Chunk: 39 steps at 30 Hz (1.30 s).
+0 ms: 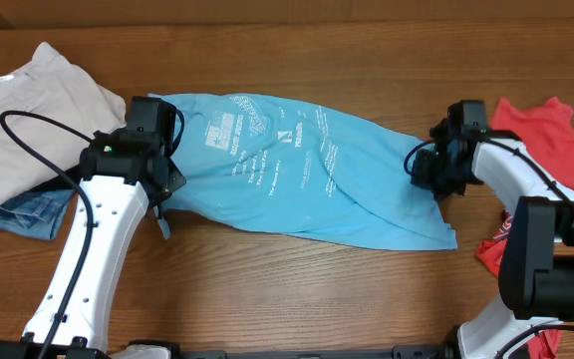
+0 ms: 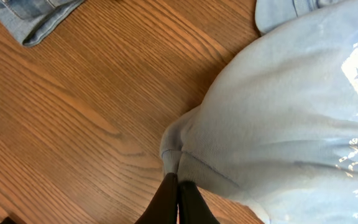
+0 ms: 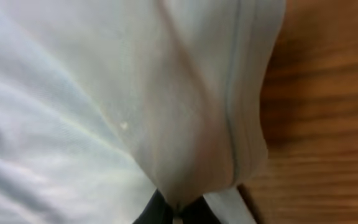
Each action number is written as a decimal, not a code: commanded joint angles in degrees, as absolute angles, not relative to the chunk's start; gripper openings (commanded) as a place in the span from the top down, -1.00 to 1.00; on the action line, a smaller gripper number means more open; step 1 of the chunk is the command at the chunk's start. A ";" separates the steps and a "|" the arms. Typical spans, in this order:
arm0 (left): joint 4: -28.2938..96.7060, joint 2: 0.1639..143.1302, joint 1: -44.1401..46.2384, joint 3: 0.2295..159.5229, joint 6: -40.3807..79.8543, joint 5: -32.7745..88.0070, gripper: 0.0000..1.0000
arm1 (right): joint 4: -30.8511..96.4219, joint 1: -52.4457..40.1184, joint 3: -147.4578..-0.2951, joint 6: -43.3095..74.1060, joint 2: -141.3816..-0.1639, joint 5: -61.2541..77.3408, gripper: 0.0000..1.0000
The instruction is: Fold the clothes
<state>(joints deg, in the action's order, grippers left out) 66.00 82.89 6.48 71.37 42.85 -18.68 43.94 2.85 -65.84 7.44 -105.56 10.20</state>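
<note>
A sky-blue T-shirt is seen laid lengthwise across the middle of the wooden table, stretched between the two arms. Its left end is pinched by the left gripper, whose dark fingers are pressed together on a small fold of the edge, well above the wood. Its right end is clamped by the right gripper, whose jaws are closed on a bunch of cloth beside a stitched seam.

White print is carried on the shirt: a solid block toward the left end and several short lines scattered over the middle (none of it can be read at this size, and in the left wrist view only a blurred white patch and faint rows of lettering are made out).

A red T-shirt is left crumpled at the right edge of the table, partly hidden by the right arm. At the far left, a beige garment is piled on denim, near the left arm.
</note>
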 commanded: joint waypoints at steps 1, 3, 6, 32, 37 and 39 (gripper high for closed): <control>65.95 82.08 6.39 71.40 41.74 -19.90 0.92 | 45.17 2.66 -77.21 7.49 -104.44 10.11 0.92; 65.95 82.08 6.39 71.40 41.74 -19.97 0.92 | 45.95 2.81 -82.76 7.51 -104.47 8.49 0.92; 65.95 82.08 6.39 71.40 41.74 -20.01 0.92 | 45.56 3.16 -89.45 9.72 -104.47 2.63 0.89; 65.78 82.08 6.39 71.40 40.66 -20.05 0.92 | 42.54 3.62 -65.82 14.04 -105.56 -3.36 -0.27; 65.78 82.08 6.39 71.40 40.69 -19.90 0.92 | 39.55 3.62 -64.45 16.99 -105.56 -3.36 -0.24; 65.78 82.08 6.39 71.40 40.66 -19.90 0.92 | 38.06 3.62 -63.48 18.13 -105.58 -3.38 -0.22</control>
